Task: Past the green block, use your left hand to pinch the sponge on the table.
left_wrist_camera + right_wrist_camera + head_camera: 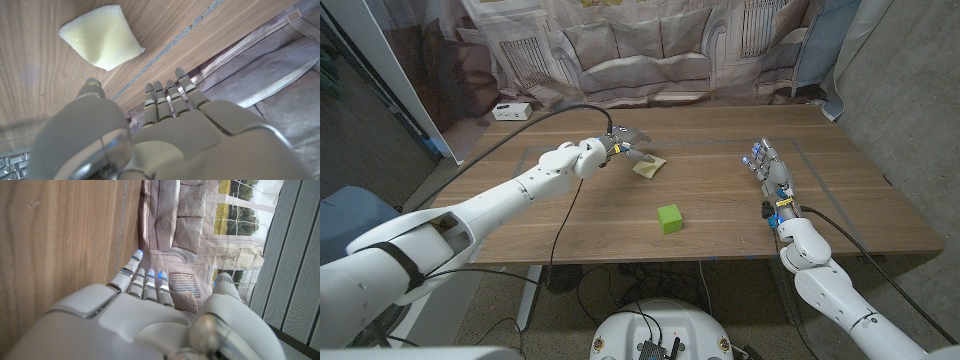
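The sponge (649, 167) is a pale yellow, porous piece with a roughly wedge-like outline, one end wider than the other; in the left wrist view (101, 42) its surface looks grainy and slightly dimpled. It lies flat on the wooden table, just inside a line of tape on the tabletop. The green block (669, 218) is a small bright green cube standing on the table, nearer the robot than the sponge and apart from it.
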Tool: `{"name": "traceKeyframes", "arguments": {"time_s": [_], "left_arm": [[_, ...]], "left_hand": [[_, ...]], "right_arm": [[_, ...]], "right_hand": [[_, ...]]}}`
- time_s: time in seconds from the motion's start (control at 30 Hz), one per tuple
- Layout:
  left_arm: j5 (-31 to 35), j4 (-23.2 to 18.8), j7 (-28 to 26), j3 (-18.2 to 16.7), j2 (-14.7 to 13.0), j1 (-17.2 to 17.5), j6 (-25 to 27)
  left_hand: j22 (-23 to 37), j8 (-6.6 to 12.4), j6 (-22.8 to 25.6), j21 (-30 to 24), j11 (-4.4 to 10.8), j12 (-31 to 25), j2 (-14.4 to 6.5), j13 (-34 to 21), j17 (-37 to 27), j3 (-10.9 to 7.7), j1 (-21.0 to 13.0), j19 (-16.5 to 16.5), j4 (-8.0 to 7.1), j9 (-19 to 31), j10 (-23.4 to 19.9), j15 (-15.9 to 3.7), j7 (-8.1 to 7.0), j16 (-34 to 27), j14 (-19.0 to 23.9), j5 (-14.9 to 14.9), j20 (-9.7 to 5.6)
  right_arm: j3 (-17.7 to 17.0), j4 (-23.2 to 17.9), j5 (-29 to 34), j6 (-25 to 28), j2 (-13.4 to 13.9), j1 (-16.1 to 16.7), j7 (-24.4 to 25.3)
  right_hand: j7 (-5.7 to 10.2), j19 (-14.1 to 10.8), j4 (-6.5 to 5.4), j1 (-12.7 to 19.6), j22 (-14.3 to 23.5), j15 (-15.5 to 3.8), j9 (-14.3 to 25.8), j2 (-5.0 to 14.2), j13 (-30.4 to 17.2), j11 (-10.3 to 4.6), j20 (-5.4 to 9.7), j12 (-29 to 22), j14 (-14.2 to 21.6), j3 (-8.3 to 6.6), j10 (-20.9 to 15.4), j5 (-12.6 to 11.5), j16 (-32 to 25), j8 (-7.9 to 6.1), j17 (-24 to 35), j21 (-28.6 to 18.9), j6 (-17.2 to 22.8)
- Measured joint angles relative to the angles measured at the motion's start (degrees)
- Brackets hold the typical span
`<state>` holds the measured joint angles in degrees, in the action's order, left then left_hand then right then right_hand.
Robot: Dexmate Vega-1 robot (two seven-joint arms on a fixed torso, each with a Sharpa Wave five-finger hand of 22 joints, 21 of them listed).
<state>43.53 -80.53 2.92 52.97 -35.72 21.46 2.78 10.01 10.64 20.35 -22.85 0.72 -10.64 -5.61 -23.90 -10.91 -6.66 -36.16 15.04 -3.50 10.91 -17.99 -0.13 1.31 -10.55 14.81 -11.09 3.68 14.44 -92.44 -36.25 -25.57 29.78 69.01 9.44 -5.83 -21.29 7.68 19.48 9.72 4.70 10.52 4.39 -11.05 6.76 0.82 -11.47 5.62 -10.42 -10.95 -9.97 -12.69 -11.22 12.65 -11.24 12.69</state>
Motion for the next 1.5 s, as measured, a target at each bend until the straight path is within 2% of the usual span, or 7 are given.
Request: {"name": "traceKeyframes", "arguments": {"time_s": [0.37,0.87,1.17,1.5], "left_arm": [[-3.77,-3.02,-2.44,-3.06,-0.55,3.15,1.9],[-9.71,-8.0,-7.14,-7.34,-0.59,8.1,5.5],[-12.43,-14.0,-10.09,-10.24,-0.66,12.52,9.72],[-15.87,-17.83,-13.57,-12.74,-0.04,16.25,13.45]], "left_hand": [[0.0,0.0,0.44,0.89,-0.21,0.0,-0.5,0.53,0.0,0.57,2.01,-0.97,-1.5,0.0,0.21,0.0,0.02,-0.08,0.01,0.0,0.35],[-0.01,0.0,-0.1,1.33,-0.52,-0.4,-0.58,1.27,-0.01,1.04,3.29,-1.03,-1.97,0.0,0.08,0.01,0.55,-0.08,0.02,-0.44,0.41],[-0.01,0.0,-0.1,1.68,-0.74,-0.61,-0.95,1.59,0.23,1.04,3.67,-1.02,-1.97,0.0,-0.14,-0.11,0.55,-0.47,0.15,-0.44,0.41],[-0.01,0.0,-0.13,1.99,-0.93,-0.61,-0.72,1.98,0.27,1.04,3.89,-1.32,-1.96,-0.27,-0.34,0.03,0.58,-0.47,0.67,-0.44,0.71]], "right_arm": [[0.11,1.28,0.21,-1.59,-0.25,-0.51,-1.03],[0.61,3.94,1.77,-3.48,0.3,-2.5,-3.29],[0.89,5.02,1.69,-3.44,1.7,-3.63,-5.74],[1.27,7.34,0.15,-3.2,2.36,-5.59,-9.17]], "right_hand": [[0.0,0.0,-0.24,0.0,0.0,0.0,0.0,0.0,0.0,0.14,-0.01,0.0,0.0,0.24,0.15,0.0,0.44,0.0,-0.01,0.0,0.0],[0.0,-0.01,-0.38,-0.49,0.0,-0.22,0.0,-0.49,0.0,0.21,-0.01,0.0,-0.22,0.64,0.21,0.0,0.44,0.0,-0.01,0.0,0.0],[-0.21,0.31,-0.74,-1.07,0.0,-0.01,0.0,-1.08,0.0,0.2,0.31,0.26,-0.44,1.0,0.21,0.0,0.44,0.22,-0.01,0.23,-0.21],[-0.21,0.54,-0.9,-1.31,0.0,-0.31,0.0,-1.31,0.0,0.21,0.09,0.26,-0.74,1.16,0.21,0.0,0.44,0.22,0.24,0.45,-0.21]]}}
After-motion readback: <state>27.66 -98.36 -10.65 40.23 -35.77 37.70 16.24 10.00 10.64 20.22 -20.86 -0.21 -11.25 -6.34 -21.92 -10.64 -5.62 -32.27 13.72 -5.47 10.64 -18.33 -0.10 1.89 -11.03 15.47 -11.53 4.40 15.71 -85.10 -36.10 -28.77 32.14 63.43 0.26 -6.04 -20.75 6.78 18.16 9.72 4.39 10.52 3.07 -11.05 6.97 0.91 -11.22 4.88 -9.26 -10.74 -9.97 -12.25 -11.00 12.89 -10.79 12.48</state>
